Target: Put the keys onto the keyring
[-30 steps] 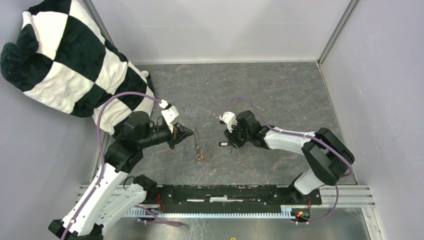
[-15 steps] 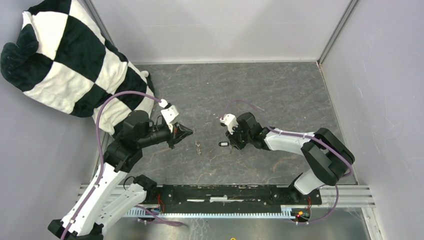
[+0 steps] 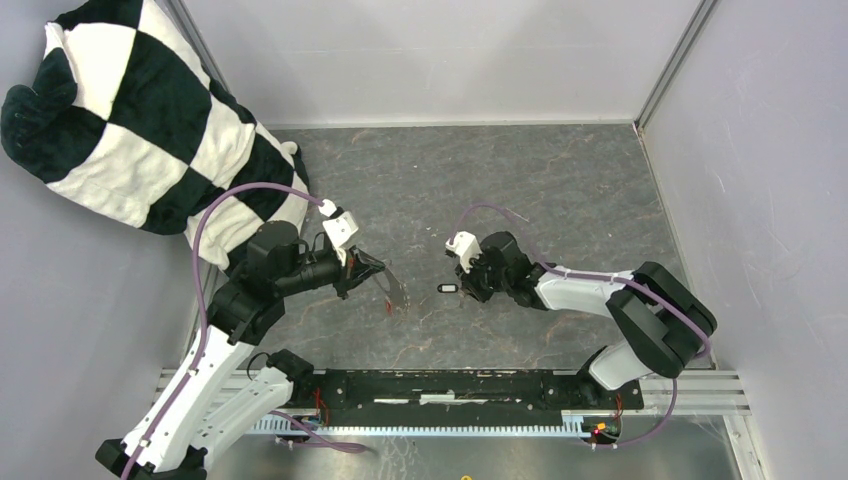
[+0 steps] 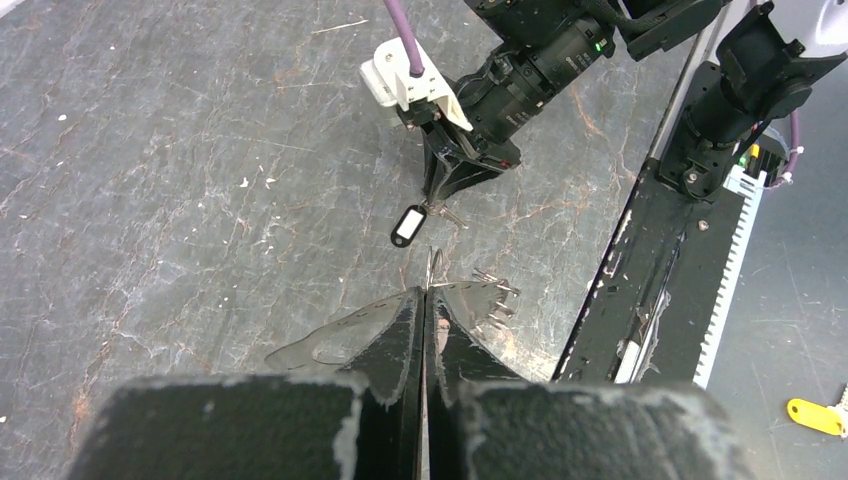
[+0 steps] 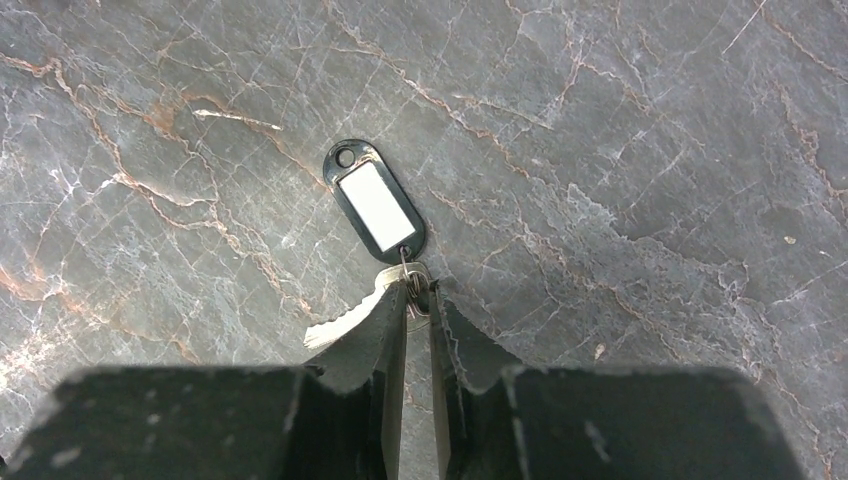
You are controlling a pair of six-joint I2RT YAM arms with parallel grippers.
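Note:
My left gripper (image 3: 374, 267) is shut on the keyring (image 3: 398, 290), a thin silvery loop that sticks out past the fingertips toward the right arm. In the left wrist view the keyring (image 4: 432, 270) shows edge-on between the closed fingers (image 4: 400, 335). A small red tag (image 3: 390, 309) hangs at the ring's lower end. My right gripper (image 3: 468, 285) is closing on a metal key (image 5: 345, 318) by its head, low over the table. The key's black tag with white label (image 5: 377, 205) lies ahead of the fingertips, and it also shows in the top view (image 3: 447, 289) and the left wrist view (image 4: 408, 224).
A black-and-white checked cloth (image 3: 140, 120) is piled at the far left corner. Grey walls close the table in on three sides. A black rail (image 3: 450, 385) runs along the near edge. A yellow tag (image 4: 815, 415) lies beyond the rail.
The keyring has swung in the left gripper and now juts toward the right arm, and the red tag has shifted left. The right gripper has moved slightly nearer to the black-tagged key.

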